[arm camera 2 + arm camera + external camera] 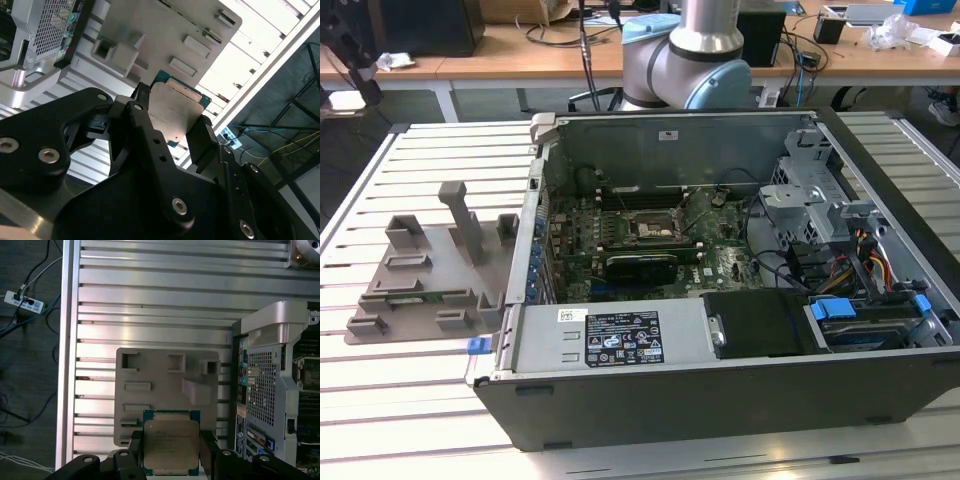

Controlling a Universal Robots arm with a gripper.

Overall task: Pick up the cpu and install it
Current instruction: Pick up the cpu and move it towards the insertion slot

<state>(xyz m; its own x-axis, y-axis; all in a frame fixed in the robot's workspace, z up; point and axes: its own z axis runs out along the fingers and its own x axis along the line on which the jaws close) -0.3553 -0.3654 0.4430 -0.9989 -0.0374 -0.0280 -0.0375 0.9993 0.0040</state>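
**A:** And that's a grip! The gripper (172,449) is clamped on the cpu (170,439), a finger on each of two opposite edges, the silvery top facing the first wrist view.

**B:** Where does that put the chip?

**A:** Off the deck, by my reading. It hangs over one edge of the grey holder tray (165,377), which lies on the slatted metal table (150,290) just beside the open computer case (620,345).

**B:** So the pick-up is done?

**A:** I'd call it done. The chip overlaps the tray's rim rather than sitting in a recess. In the second wrist view the fingers (200,140) bracket it, with the tray behind.

**B:** And the install?

**A:** Nothing of it shows yet. In the exterior view the socket (655,230) sits mid-motherboard, a metal frame around a dark centre that looks unfilled to me. The chip is well apart from it, outside the case on the tray side, so the carry across, the lining up and the seating are all left
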